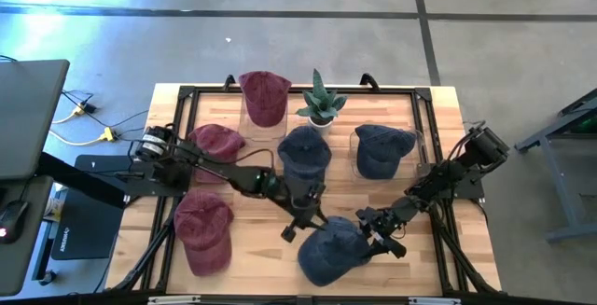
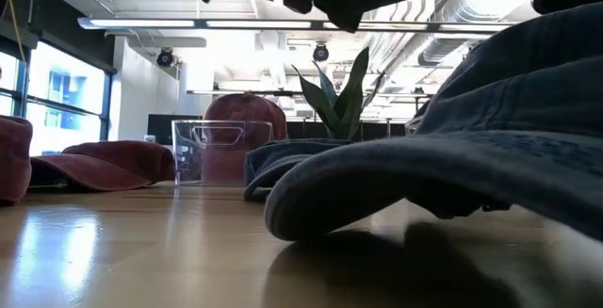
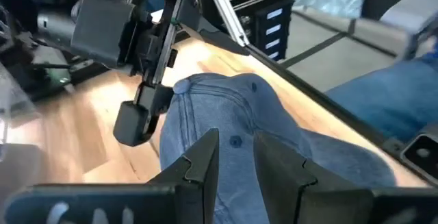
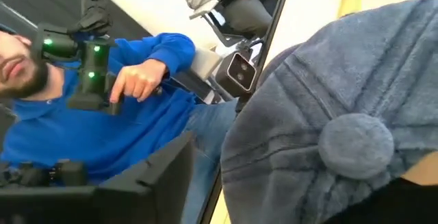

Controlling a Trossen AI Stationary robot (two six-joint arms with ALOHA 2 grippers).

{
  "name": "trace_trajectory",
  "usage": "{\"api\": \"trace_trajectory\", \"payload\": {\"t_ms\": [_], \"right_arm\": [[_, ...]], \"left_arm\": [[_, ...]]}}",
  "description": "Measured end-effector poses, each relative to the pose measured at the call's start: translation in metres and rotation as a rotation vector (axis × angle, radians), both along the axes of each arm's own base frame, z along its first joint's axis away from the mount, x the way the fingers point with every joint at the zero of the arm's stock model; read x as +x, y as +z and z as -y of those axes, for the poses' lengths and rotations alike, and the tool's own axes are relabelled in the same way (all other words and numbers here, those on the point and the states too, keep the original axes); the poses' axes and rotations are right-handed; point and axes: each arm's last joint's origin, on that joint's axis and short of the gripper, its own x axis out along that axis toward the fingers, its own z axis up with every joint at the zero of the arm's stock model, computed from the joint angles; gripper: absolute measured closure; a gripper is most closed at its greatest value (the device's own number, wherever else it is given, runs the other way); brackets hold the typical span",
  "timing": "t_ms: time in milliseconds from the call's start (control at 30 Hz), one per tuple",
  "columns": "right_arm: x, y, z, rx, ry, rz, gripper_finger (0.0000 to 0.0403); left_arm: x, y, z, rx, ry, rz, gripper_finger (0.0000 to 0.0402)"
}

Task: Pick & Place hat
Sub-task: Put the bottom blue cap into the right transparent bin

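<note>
A navy blue hat [image 1: 331,249] lies crown up on the wooden table near its front edge, and it fills the right of the low view [image 2: 452,167]. My right gripper [image 1: 381,238] comes in low at the hat's right side. It is open, with the crown and its top button [image 4: 356,138] between the fingers. My left gripper [image 1: 300,226] hangs above the hat's far left edge. Its fingers [image 3: 205,162] stand a narrow gap apart with nothing between them, and the hat [image 3: 226,114] shows below. My right gripper comes nearly level from the table's right side, one finger [image 4: 168,176] on either side of the hat's crown. One finger end [image 3: 133,121] stands right beside the crown's side [image 3: 174,94]. I cannot tell whether it touches. The hat rests on the table.
Two more navy hats [image 1: 303,151] [image 1: 382,151] and three maroon hats [image 1: 264,95] [image 1: 216,142] [image 1: 203,230] lie around. A potted plant [image 1: 322,104] stands at the back, with a clear stand [image 2: 207,153] nearby. A person in a blue sleeve [image 4: 123,114] sits beyond the table.
</note>
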Motion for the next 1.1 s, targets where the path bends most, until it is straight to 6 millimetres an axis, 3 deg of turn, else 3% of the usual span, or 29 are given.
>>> {"api": "trace_trajectory", "payload": {"t_ms": [167, 300, 467, 633, 833, 1100], "right_arm": [[-0.002, -0.001, -0.002, 0.007, 0.078, -0.013, 0.0296], [-0.001, -0.001, 0.0, -0.02, 0.092, 0.014, 0.0389], [0.006, 0.001, 0.005, -0.018, 0.091, 0.007, 0.0374], [0.015, 0.005, 0.008, -0.032, 0.164, 0.052, 0.0397], [0.017, 0.006, 0.009, -0.057, 0.187, 0.076, 0.0388], [0.017, 0.007, 0.009, -0.058, 0.201, 0.099, 0.0391]], "left_arm": [[0.011, -0.004, -0.021, -0.056, -0.007, 0.034, 0.0314], [0.023, -0.014, -0.031, -0.115, -0.107, 0.082, 0.0308], [0.049, -0.032, -0.043, -0.199, -0.149, 0.014, 0.0262], [0.076, -0.038, -0.055, -0.279, -0.257, -0.079, 0.018], [0.099, -0.046, -0.056, -0.316, -0.336, -0.19, 0.0097], [0.116, -0.052, -0.052, -0.34, -0.457, -0.223, 0.0077]]}}
